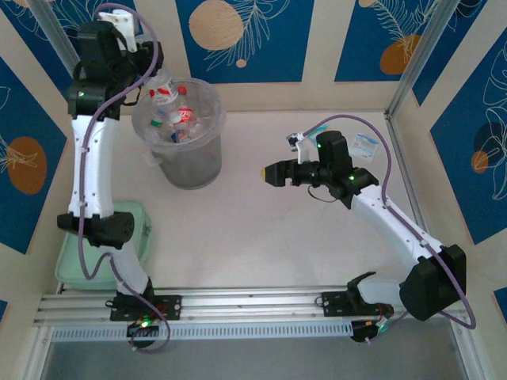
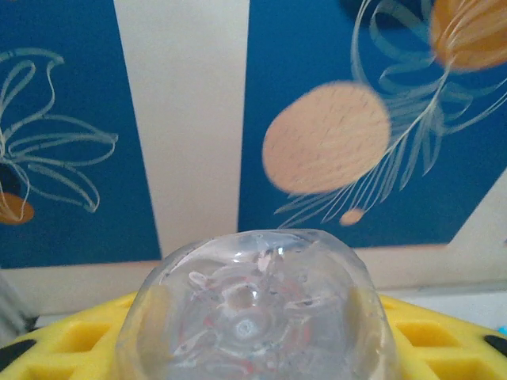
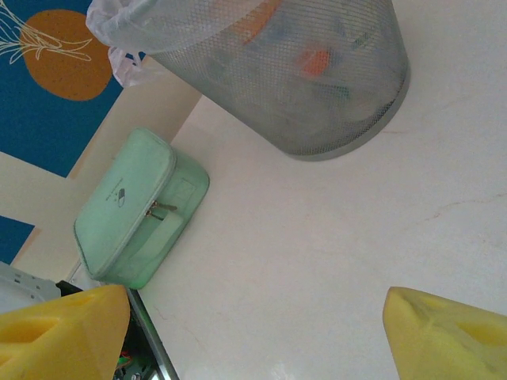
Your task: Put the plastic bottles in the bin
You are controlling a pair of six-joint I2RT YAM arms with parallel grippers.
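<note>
Clamping clear bottle [image 2: 253, 305] above bin [image 1: 190, 162], left pincer [image 2: 253, 348], right pincer [image 3: 253, 332] spread wide, empty.

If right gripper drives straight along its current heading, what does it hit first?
Probably the bin, low on its wall: the right gripper points across bare table at it. The green pouch lies off to one side. Depth is unclear, so the table could come first.
</note>
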